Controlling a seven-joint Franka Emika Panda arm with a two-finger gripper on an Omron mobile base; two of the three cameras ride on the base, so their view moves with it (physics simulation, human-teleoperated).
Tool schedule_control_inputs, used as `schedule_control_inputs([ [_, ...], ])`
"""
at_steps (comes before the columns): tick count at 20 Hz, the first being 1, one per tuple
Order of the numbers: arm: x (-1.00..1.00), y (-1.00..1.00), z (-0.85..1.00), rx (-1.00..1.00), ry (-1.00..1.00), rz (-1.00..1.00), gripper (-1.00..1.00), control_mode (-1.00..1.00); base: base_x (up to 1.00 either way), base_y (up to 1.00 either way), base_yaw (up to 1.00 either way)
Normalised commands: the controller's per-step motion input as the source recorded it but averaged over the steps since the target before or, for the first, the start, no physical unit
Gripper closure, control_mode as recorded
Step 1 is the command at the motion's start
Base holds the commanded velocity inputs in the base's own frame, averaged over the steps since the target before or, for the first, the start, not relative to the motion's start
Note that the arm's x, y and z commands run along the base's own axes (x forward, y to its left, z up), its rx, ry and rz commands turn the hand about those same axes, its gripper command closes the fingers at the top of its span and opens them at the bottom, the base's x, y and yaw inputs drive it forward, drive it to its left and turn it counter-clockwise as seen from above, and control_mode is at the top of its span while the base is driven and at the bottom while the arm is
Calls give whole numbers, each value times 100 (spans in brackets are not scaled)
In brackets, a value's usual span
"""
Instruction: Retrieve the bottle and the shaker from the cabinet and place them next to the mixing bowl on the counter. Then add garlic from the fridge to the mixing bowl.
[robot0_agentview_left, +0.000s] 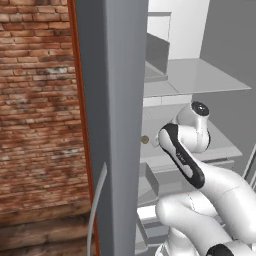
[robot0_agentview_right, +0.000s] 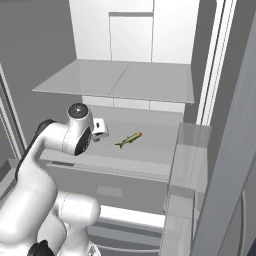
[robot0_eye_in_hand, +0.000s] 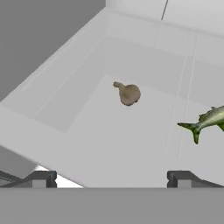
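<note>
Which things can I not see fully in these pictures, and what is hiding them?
- Garlic: in the left base view only a speck shows past the fridge door.
- Fish: hand view, head cut by the right edge.
- Gripper: hand view, just fingertips.

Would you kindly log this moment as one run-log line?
stage: garlic fetch | fridge: open | gripper: open, empty | garlic: on fridge shelf, ahead of gripper, untouched | fish: beside garlic, apart
</note>
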Motion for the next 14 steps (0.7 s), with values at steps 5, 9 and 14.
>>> schedule_control_inputs([
  [5, 32, 16, -15, 0, 0, 0, -100, -100, 0, 0, 0],
  [9, 27, 22, -18, 0, 0, 0, -100, -100, 0, 0, 0],
  [14, 27, 12, -17, 0, 0, 0, -100, -100, 0, 0, 0],
])
